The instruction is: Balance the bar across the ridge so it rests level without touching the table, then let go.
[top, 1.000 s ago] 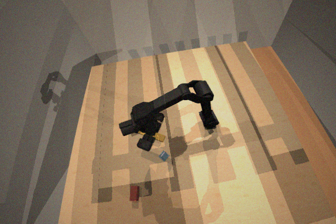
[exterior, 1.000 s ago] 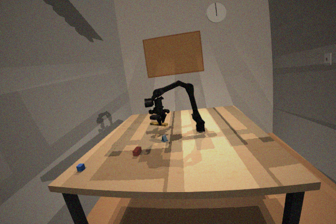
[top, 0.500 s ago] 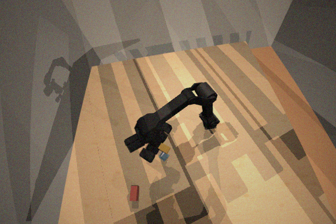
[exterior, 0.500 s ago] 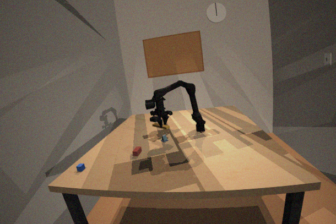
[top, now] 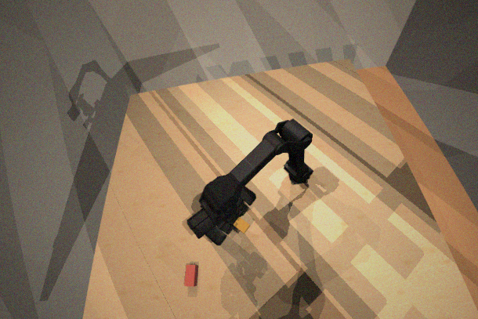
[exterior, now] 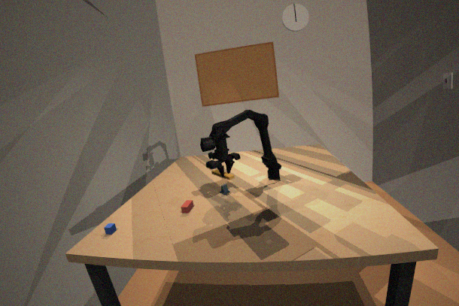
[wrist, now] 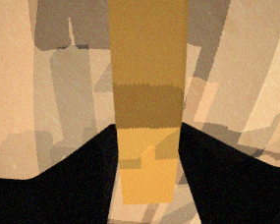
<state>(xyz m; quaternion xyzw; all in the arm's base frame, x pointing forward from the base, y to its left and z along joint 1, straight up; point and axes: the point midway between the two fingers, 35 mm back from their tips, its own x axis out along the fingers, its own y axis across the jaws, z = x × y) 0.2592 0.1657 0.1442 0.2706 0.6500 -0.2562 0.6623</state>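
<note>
The yellow bar [top: 241,225] [exterior: 229,176] [wrist: 147,103] is held in the air. My gripper [exterior: 226,174] [wrist: 147,130] is shut on it, one black finger on each side. In the wrist view the bar runs from the top edge down between the fingers, its near end showing past the fingertips. The small dark blue-grey ridge [exterior: 225,189] stands on the table, just below the bar in the exterior view. The ridge is hidden in the top view and does not show in the wrist view. I cannot tell the exact gap between bar and ridge.
A red block [top: 190,275] [exterior: 187,206] lies on the wooden table [top: 129,234] [exterior: 150,240], nearer the front than the ridge. A blue cube [exterior: 110,228] sits near the table's front left edge. Arm shadows and light stripes cross the table.
</note>
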